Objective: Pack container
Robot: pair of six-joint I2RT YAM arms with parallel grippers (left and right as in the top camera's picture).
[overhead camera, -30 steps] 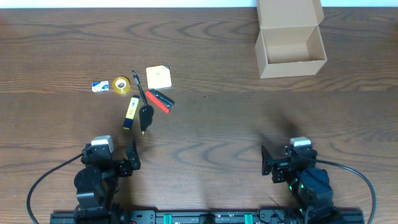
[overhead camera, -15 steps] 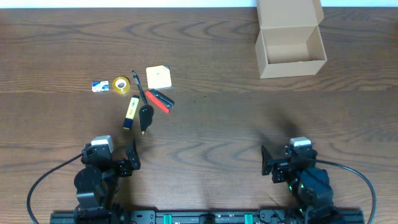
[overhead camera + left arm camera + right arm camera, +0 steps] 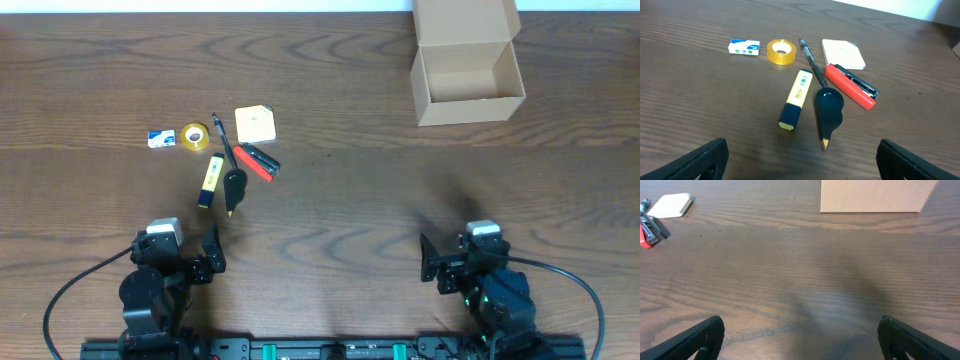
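The container (image 3: 470, 110) sits open on the wooden table (image 3: 350, 200), its flap lid tipped back toward the far edge and nothing showing inside it. My right gripper (image 3: 800, 340) is well short of the container and nearly straight in line with it, jaws spread wide and holding nothing, with bare wood between us.

Now out to the left of the container, well apart from it, here's the stationery cluster. The sticky note pad (image 3: 842, 53) is the piece closest to the container, and the red stapler (image 3: 850, 86) lies just beside the pad. A black pen (image 3: 810, 57) slants past them. Farther from the container come the yellow highlighter (image 3: 795, 99) and a dark stubby pencil (image 3: 827, 107), then the tape roll (image 3: 781, 51). The small white eraser (image 3: 744, 47) is farthest of all.

My left gripper (image 3: 802, 165) hangs short of that cluster, far from the container, fingers wide apart and empty.
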